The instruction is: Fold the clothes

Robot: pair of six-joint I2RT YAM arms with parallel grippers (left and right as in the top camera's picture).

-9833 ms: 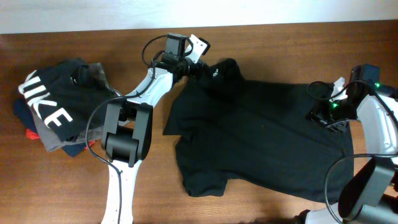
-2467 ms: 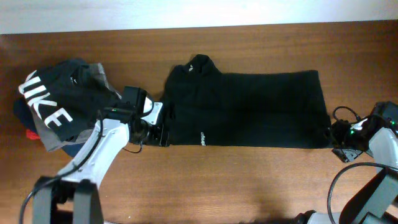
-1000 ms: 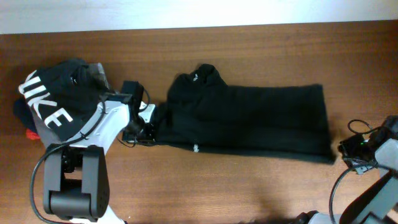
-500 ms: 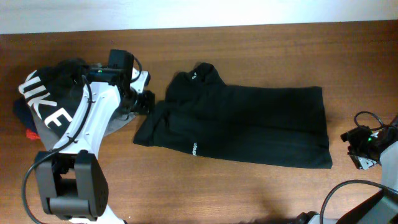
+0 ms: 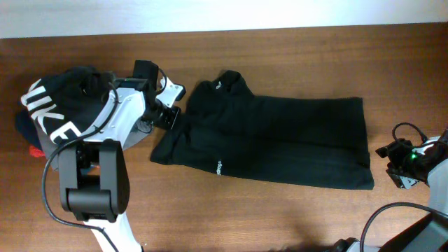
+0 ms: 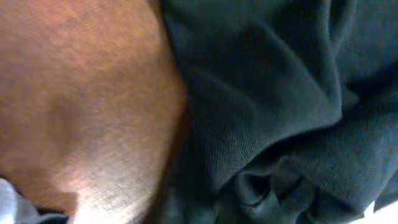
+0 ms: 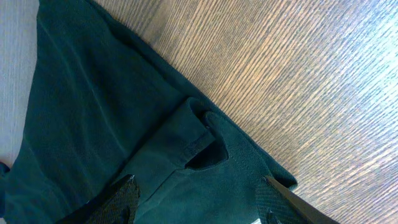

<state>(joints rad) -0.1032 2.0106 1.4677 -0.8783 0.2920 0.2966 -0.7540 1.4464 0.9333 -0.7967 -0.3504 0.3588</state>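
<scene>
1. The right gripper [image 7: 199, 183] is nearest to the robot's side. Its fingers are wide apart and hold nothing. It hangs just beside the right end of the T-shirt [image 5: 280, 140], and the hem corner lies in front of it on the table [image 5: 294, 217].
2. The T-shirt lies in the middle of the table as a long band, left to right. It seems to be folded once along its length, and the small white logo [image 5: 218, 168] shows near its front edge.
3. The left gripper [image 5: 170, 116] is at the left end of the band, where the cloth is bunched and spreads out unevenly. In the left wrist view, crumpled black fabric fills the right half and bare table most of the left, so I cannot tell if the fingers are closed on it or not.
4. Farther to the left is a pile of other clothes, with the NIKE garment [image 5: 52, 115] on top, close behind the left arm.
5. At the far edge of the band the collar sticks out, and the neck label [image 5: 219, 85] is visible.
6. I judge the step to be tidying the left end after the long fold. The next move probably needs this end to lie flat, and then a firm pinch on the corners to bring one end over the other.
</scene>
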